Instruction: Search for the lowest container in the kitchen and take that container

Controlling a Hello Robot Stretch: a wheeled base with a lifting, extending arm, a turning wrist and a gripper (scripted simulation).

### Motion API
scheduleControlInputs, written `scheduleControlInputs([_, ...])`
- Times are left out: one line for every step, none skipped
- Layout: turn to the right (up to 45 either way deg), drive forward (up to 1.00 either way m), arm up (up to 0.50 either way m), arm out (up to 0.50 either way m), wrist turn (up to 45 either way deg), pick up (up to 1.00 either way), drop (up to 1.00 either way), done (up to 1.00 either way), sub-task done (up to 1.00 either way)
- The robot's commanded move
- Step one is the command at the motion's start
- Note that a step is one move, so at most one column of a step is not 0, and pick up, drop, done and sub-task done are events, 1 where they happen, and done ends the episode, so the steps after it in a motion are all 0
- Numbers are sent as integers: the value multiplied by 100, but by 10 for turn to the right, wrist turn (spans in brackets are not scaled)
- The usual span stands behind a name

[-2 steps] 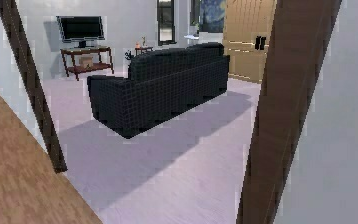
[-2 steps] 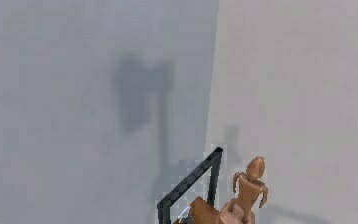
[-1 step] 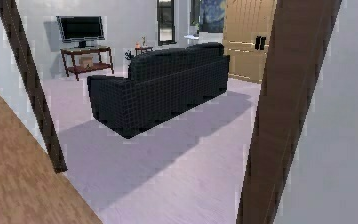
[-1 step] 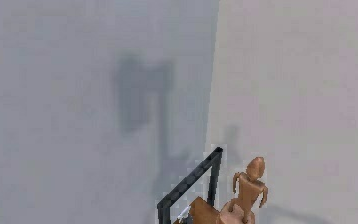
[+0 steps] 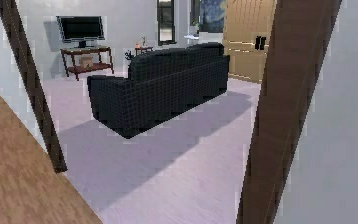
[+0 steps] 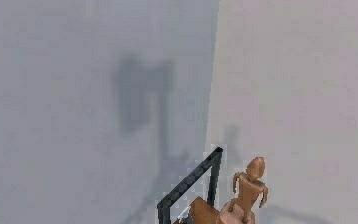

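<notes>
Robot sits at a doorway, dark frame posts either side [image 5: 287, 110]. Ahead is a living room, not a kitchen: dark sofa [image 5: 157, 88] back-on to the camera, TV [image 5: 80, 29] on a low wooden stand [image 5: 87, 62], wooden door [image 5: 249, 40] on the far wall. Wood floor [image 5: 27, 170] underfoot, pale floor beyond the threshold.

Arm side view: blank grey wall [image 6: 87, 100], a dark frame [image 6: 192, 190] at the bottom edge, and a small wooden figure [image 6: 249, 188] just beside it. Neither reads as a container.

Container location: can't tell. My read is that the kitchen is elsewhere and the search step is barely started. Small blobs on the stand's shelf are too small to name.

Gripper state: can't tell from these pictures.

Handling, judgement only since the type is unknown:
- likely a rigid kitchen vessel (bowl, pot, cup), light to moderate weight
- if ceramic or glass: smooth, slippery, chips on a knock, so go easy on contact
- best hold is probably across the rim or wall, or a handle if there is one, not the base
- "lowest" suggests floor level or a bottom shelf, so expect the lift down low, with little clearance above the thing
- approach side-on, keeping clear of neighbours
</notes>
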Motion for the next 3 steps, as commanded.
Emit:
scheduleControlInputs([0, 0, 0, 0, 450, 0, 0, 0, 0])
scheduleControlInputs([0, 0, 0, 0, 450, 0, 0, 0, 0])
scheduleControlInputs([0, 0, 0, 0, 450, 0, 0, 0, 0])
